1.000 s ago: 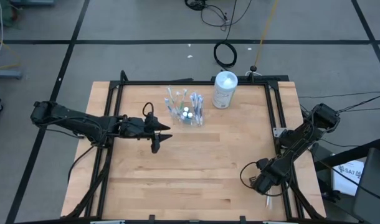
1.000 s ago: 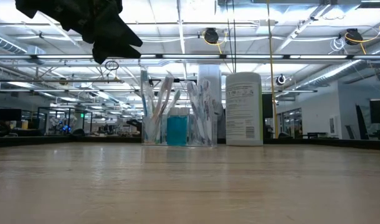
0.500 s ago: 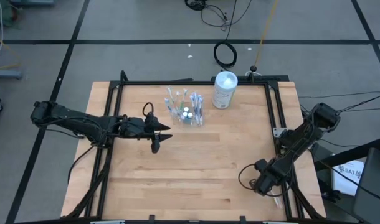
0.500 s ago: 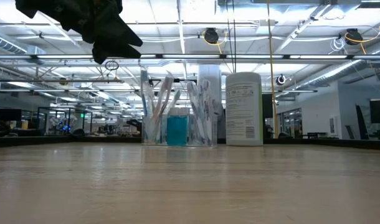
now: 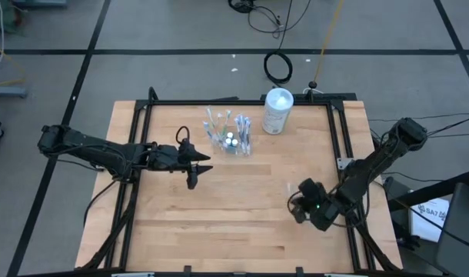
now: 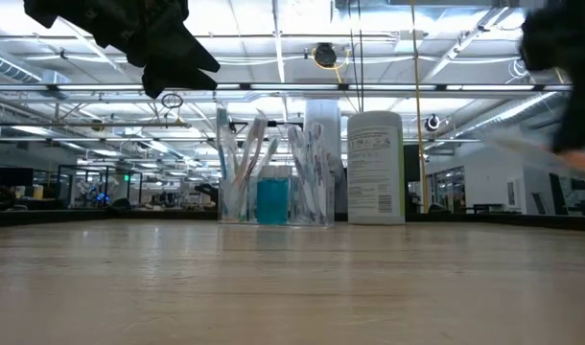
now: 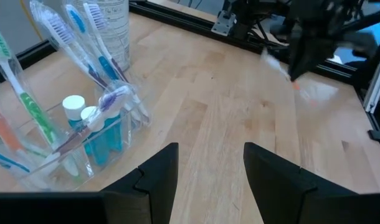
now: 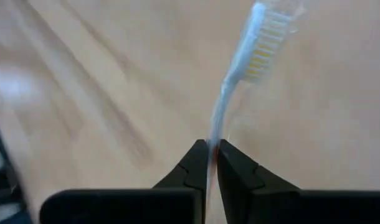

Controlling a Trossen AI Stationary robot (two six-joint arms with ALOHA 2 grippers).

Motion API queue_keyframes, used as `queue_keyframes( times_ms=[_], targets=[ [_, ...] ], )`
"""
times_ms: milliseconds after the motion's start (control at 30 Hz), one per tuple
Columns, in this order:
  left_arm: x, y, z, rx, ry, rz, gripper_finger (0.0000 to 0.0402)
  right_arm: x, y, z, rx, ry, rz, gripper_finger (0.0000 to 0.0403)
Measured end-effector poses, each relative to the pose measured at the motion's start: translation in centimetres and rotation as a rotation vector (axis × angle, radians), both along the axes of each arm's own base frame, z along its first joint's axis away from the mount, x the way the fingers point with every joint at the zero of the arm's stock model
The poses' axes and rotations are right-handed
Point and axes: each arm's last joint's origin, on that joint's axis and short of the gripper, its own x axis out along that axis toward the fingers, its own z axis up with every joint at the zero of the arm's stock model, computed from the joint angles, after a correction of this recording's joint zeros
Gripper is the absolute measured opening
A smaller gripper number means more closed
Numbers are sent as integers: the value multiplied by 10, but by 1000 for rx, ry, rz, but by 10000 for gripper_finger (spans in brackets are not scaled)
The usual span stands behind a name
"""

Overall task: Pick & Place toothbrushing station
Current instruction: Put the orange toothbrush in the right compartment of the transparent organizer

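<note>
Right gripper (image 8: 210,163), far from the tumbler (image 5: 231,142), pinches a toothbrush (image 8: 243,74) thinly; it may slip. Left gripper (image 7: 205,171) hovers apart beside the tumbler.

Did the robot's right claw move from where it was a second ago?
Yes. The right gripper, shut on a toothbrush, has swung in from the table's right edge over the wood, toward the middle, nearer the white container.

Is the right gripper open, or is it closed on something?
Closed. In the right wrist view, the right gripper pinches the handle of a toothbrush, whose bristle head points away over the table.
</note>
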Motion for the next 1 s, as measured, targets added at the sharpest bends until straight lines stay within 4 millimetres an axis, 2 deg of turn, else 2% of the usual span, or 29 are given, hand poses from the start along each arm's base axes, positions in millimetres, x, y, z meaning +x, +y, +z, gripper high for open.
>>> queue_keyframes(
  times_ms=[133, 300, 400, 567, 700, 867, 1000],
  targets=[
    [0, 0, 0, 6, 0, 2, 189, 21, -9, 16, -252, -240, 55, 14],
    [0, 1, 0, 22, -1, 37, 189, 56, -25, 37, -584, -428, 46, 14],
    [0, 1, 0, 23, 0, 37, 189, 80, -43, 53, -746, -509, 21, 15],
    [0, 1, 0, 22, -1, 37, 189, 111, -76, 69, -969, -632, 93, 15],
    [0, 1, 0, 21, -1, 37, 189, 130, -105, 61, -1048, -674, 117, 15],
    [0, 1, 0, 23, 0, 37, 189, 147, -142, 30, -1090, -518, 84, 15],
    [0, 1, 0, 23, 0, 37, 189, 153, -164, 13, -1101, -437, 53, 15]
  ],
)
